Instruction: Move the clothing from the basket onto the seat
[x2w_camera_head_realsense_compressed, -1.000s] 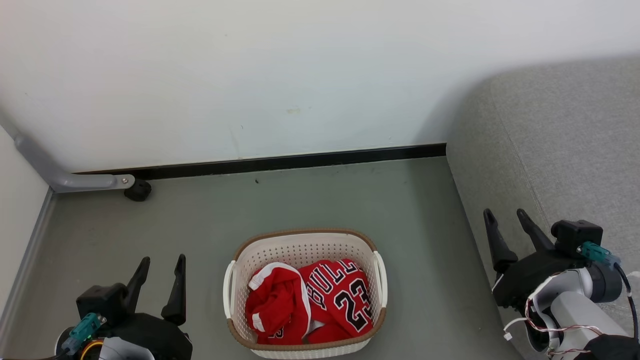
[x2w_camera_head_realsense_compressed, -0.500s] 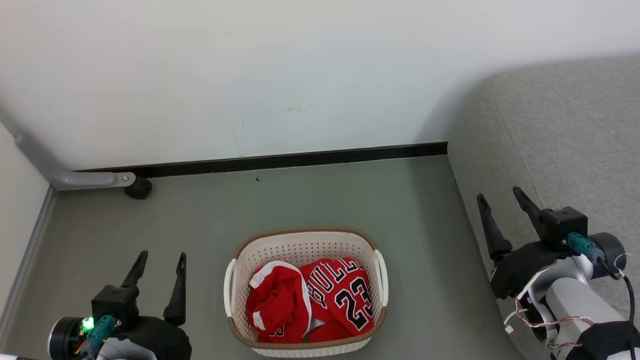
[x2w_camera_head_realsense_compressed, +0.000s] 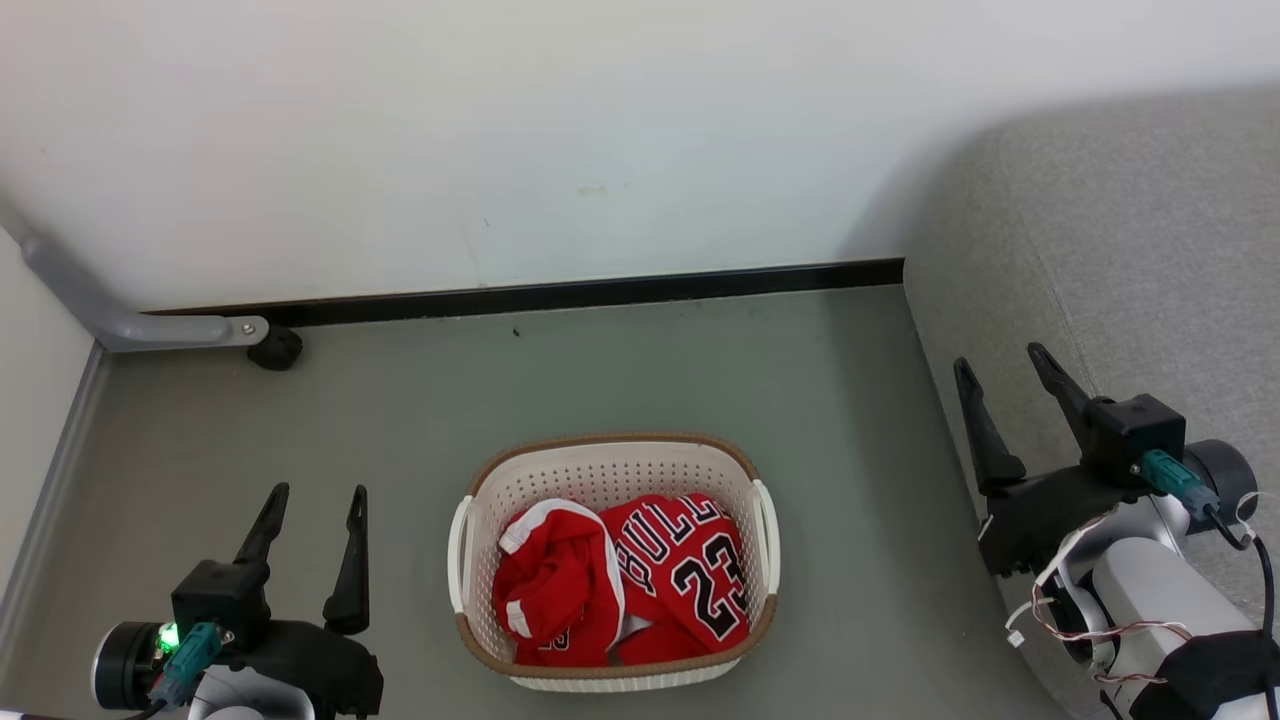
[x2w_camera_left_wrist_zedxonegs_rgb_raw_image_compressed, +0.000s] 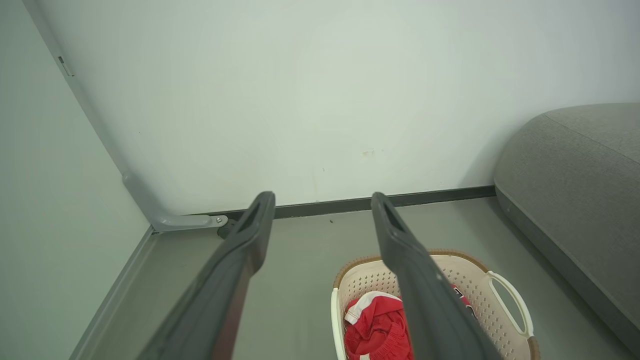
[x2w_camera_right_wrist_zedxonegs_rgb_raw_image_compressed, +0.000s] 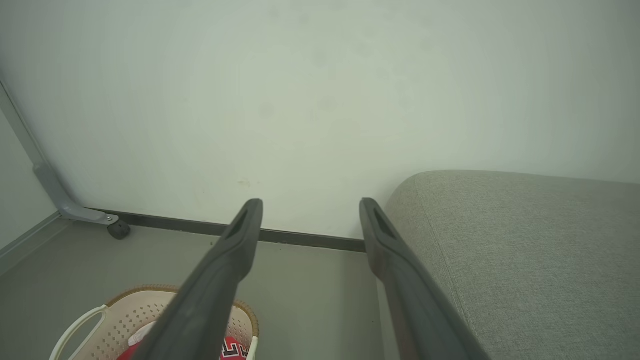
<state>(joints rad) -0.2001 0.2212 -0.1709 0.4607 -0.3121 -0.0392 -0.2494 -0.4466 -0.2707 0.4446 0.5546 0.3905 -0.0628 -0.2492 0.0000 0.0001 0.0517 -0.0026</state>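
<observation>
Head view showed the clothing (x2w_camera_head_realsense_compressed: 640, 585) heaped inside the basket (x2w_camera_head_realsense_compressed: 610, 441), which stood on the floor (x2w_camera_head_realsense_compressed: 700, 370) well clear of its far edge, with the seat (x2w_camera_head_realsense_compressed: 1130, 250) along the floor's right edge. The left tool (x2w_camera_head_realsense_compressed: 319, 492) and right tool (x2w_camera_head_realsense_compressed: 1000, 358) hung wide open and empty either side of the basket, probably poised to reach in. Bare floor around the basket left easy room; the right tool sat over the seat's rounded edge

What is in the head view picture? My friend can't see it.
A cream basket holding red clothing, one piece lettered BULLS 23, sits on a grey floor by a white wall. The grey seat is to its right. The left pincer and right pincer are open, one each side, holding nothing.
</observation>
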